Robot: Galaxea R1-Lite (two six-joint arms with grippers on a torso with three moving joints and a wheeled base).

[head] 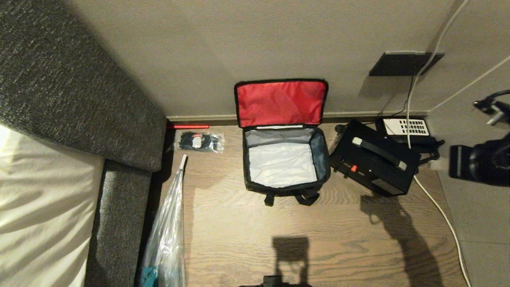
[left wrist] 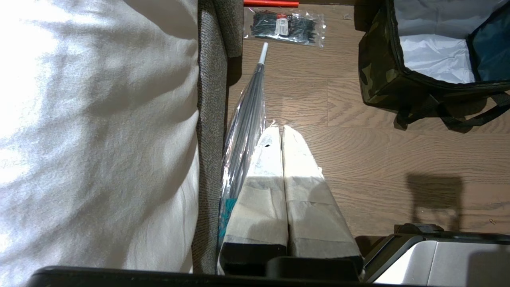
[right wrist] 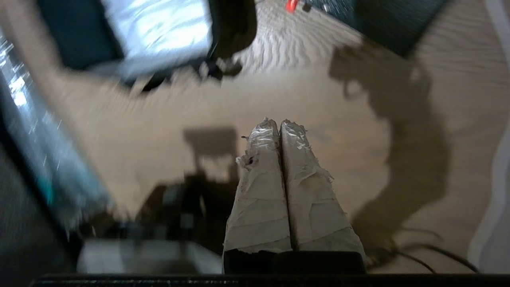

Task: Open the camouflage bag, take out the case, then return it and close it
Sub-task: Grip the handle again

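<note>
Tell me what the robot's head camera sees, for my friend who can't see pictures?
An open camouflage bag sits empty on a wooden floor, its red-lined lid leaning back against the wall. A black case with a long handle lies just right of it, in front of a telephone. A grey bed with white bedding fills the left side.

Camouflage bag (head: pixel 285 159) (lid red, lining seemingly grey-white); black case (head: pixel 373 162).

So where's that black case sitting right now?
In the head view the case lies on the wooden floor, right of the open camouflage bag, in front of the telephone.
</note>
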